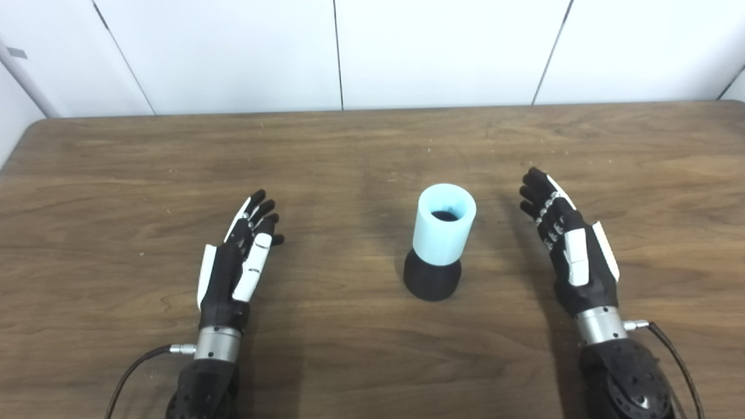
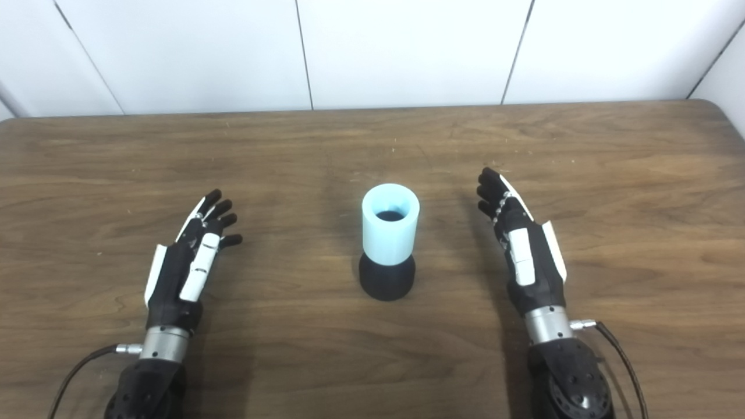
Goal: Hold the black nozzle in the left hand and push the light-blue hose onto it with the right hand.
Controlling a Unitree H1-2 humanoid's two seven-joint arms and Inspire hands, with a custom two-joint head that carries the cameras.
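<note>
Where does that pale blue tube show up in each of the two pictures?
Left eye view: light-blue hose, right of centre, standing on the black nozzle.
Right eye view: near the middle, on the nozzle.
Shared landmark: the open right hand just to its right.

Light-blue hose (image 2: 390,224) upright on black nozzle (image 2: 387,279)

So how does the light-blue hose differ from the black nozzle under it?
The light-blue hose is a pale, straight-sided tube open at the top; the black nozzle is dark and flares out toward its foot. The hose sits on top, clear of the table; the nozzle rests on the wood. Both stand upright, joined, and neither hand touches them.
</note>
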